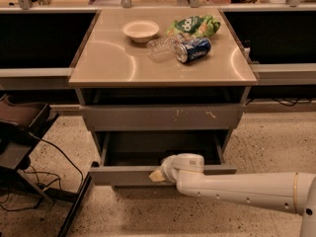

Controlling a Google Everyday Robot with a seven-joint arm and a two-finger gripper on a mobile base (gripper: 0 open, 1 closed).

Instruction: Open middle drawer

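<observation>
My arm reaches in low, below the counter and from its right side, lying almost level with the wrist bent toward the cabinet. The drawer sits under the counter, beneath the scratched front, and stands pulled out toward me. Its plain grey front juts forward and its grey box interior is open to view. The gripper is at the top edge of that front, about midway along it and touching it. I cannot tell whether it is clamped on the edge or loose. On the counter lie a bowl, a can and a green bag.
</observation>
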